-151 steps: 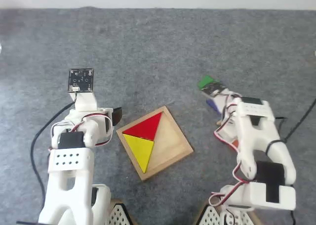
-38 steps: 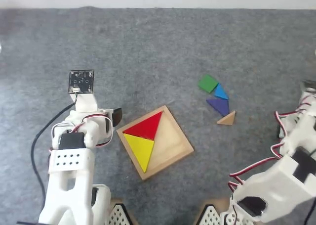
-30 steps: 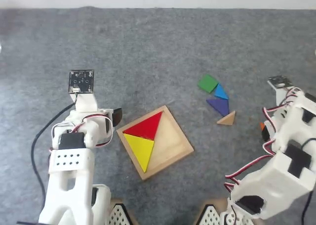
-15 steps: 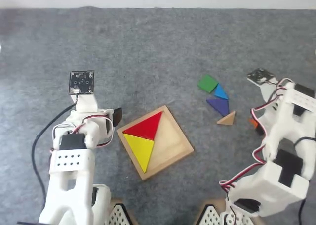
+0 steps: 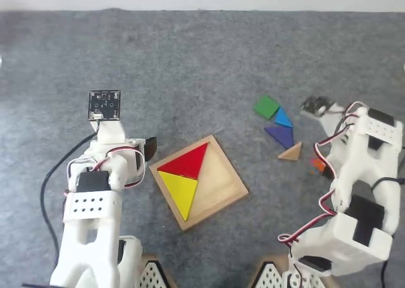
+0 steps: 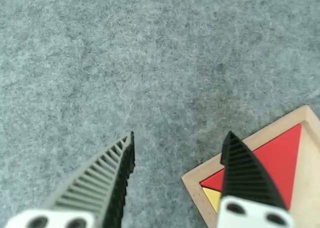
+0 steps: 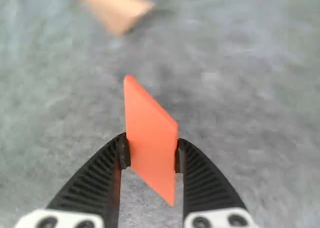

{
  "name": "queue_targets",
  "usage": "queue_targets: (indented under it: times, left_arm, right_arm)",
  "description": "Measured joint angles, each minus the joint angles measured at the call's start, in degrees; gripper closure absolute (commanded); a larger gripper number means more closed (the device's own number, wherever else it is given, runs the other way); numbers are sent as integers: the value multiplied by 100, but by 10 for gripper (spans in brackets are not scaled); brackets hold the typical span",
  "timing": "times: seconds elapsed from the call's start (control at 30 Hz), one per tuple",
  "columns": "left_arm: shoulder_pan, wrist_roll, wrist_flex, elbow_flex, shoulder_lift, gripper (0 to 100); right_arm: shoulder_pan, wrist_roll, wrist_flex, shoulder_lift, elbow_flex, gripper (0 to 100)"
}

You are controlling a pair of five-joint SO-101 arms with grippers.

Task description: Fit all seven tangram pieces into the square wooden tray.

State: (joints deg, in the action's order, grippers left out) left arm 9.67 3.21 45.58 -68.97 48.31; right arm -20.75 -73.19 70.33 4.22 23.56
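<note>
Down at the near left, the left gripper (image 6: 180,138) hangs with its jaws spread wide and nothing between them, just beside the left corner of the wooden tray (image 5: 219,185). That tray sits cornerwise at mid-table on the grey mat (image 5: 190,66). Its left half is filled by the yellow triangle (image 5: 180,194) on the near side and the red triangle (image 5: 187,163) on the far side, which meet along one edge. Its right half is bare wood.

Right of the tray and well apart from it, a little farther back, the right gripper (image 7: 151,147) is clamped on the orange piece (image 7: 149,120). The piece is held flat between the fingers, above the mat, with its long axis running out ahead of the jaws. It looks like the parallelogram, and the fingers only touch its sides, so the whole outline shows.

From this gripper the tray lies to the left and slightly nearer, and its open half faces that side. The left arm is nearer the tray but empty, so the placing seems to fall to the right arm. It would have to lay the piece down and turn it to suit the bare corner.

Just left of the right gripper lies the tan triangle (image 5: 291,152). Beyond it, close together in a line trending far-left, lie the purple triangle (image 5: 280,135), the blue triangle (image 5: 283,118) and the green square (image 5: 266,106).
</note>
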Motion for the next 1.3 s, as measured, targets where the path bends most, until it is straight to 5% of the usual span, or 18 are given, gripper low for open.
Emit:
queue_targets:
  times: [0.2, 0.43, 0.97, 1.3]
  left_arm:
    - [0, 0, 0, 0, 0, 725]
    - [-9, 0, 0, 0, 0, 726]
    - [26, 0, 0, 0, 0, 726]
    - [26, 0, 0, 0, 0, 726]
  right_arm:
    - [167, -1187, 0, 0, 176, 991]
    - [1169, -2505, 70, 0, -325, 991]
    - [3710, -2224, 862, 0, -897, 990]
    - [5635, -2514, -70, 0, -897, 990]
